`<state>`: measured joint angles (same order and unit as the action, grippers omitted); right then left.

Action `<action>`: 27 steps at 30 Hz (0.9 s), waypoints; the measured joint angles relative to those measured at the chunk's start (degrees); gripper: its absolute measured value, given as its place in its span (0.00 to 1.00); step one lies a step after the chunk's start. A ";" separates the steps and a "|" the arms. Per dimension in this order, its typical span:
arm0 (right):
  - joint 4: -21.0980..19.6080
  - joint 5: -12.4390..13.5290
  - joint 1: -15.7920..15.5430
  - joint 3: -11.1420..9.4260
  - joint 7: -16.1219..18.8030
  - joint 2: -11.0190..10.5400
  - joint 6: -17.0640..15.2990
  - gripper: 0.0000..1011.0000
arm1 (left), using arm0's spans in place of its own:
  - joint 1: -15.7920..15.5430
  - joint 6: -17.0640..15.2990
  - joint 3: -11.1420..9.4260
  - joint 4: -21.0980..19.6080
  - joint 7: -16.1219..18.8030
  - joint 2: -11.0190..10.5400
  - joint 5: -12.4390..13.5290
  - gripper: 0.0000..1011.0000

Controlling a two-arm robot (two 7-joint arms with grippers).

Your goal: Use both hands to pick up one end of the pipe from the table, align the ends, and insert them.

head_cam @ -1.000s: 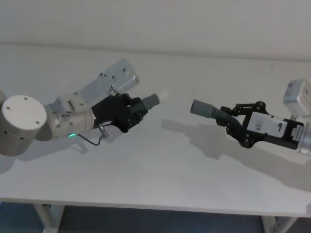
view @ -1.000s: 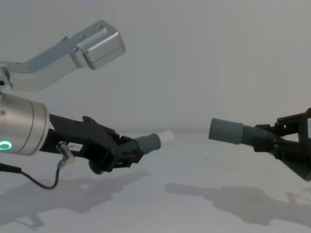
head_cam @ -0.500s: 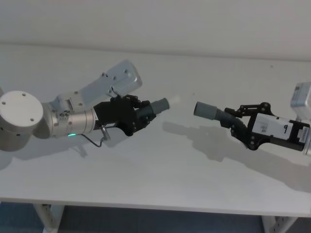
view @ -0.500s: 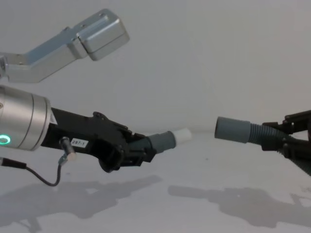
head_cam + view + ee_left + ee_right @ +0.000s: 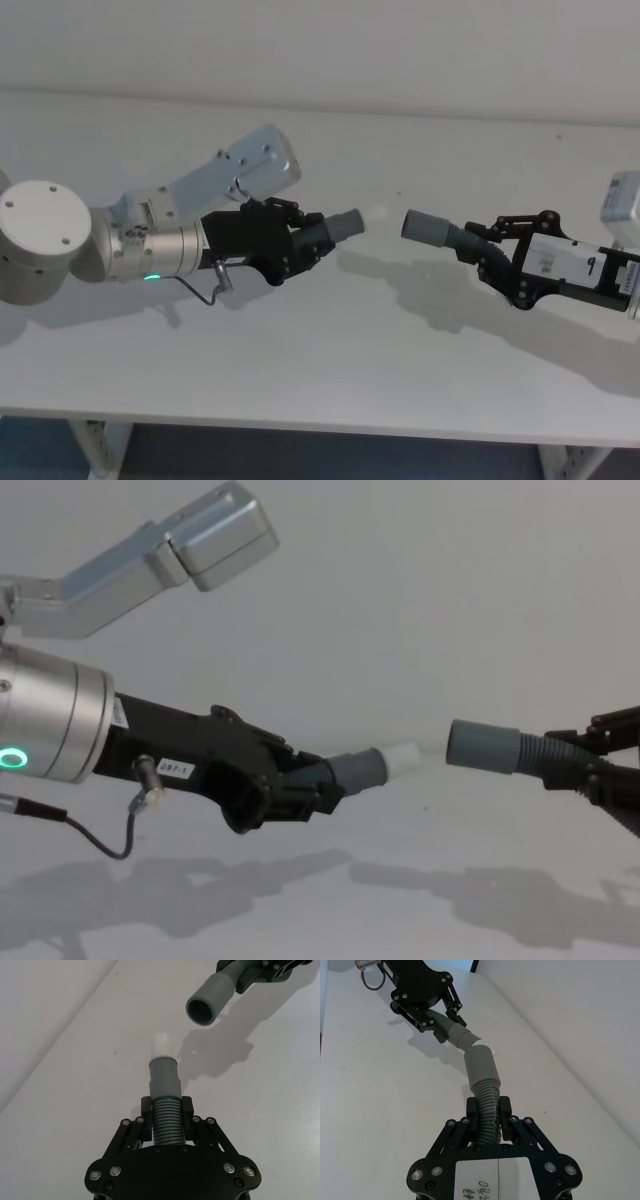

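Off-white table (image 5: 300, 370) runs across the head view, with a plain pale wall (image 5: 320, 40) behind it. At centre left of that frame I see the left gripper (image 5: 300, 242). Its jaws are clenched on the ribbed middle of the left hose piece (image 5: 335, 229), which is lifted clear of the surface. The white tip (image 5: 375, 214) of that piece points toward frame right.

At centre right the right gripper (image 5: 480, 252) is likewise closed around the ribs of the right hose piece (image 5: 455, 238). Its grey collar (image 5: 425, 226) faces frame left.

In the chest view the tip and the collar sit near each other at about the same height, apart, with a short gap between them. From the left wrist I see the collar's dark open mouth beyond the tip, a little to one side of its line.

At the left edge of the chest view a green ring light (image 5: 10, 758) glows on the left arm. A thin cable (image 5: 100, 835) loops beneath it. Shadows of both arms lie on the table below them.
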<state>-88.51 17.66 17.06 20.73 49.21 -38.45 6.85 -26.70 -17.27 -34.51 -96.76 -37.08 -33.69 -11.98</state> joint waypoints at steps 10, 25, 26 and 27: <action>0.36 -0.15 0.50 0.80 -0.29 -0.17 0.08 0.25 | -0.90 0.54 -0.60 0.25 -0.76 0.06 -0.73 0.33; 1.43 -0.93 1.46 2.08 -1.31 -0.07 0.08 0.25 | -1.77 0.89 -1.25 0.97 -1.21 0.00 -1.79 0.33; 1.45 -0.96 1.48 2.12 -1.37 -0.06 0.08 0.25 | -1.83 0.90 -1.30 1.01 -1.25 -0.01 -1.85 0.33; 1.53 -1.03 1.56 2.24 -1.47 -0.06 0.08 0.25 | -1.87 0.91 -1.34 1.05 -1.29 -0.02 -1.89 0.33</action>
<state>-86.98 16.63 18.62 22.96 47.74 -38.50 6.93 -28.57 -16.36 -35.85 -95.71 -38.37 -33.72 -13.87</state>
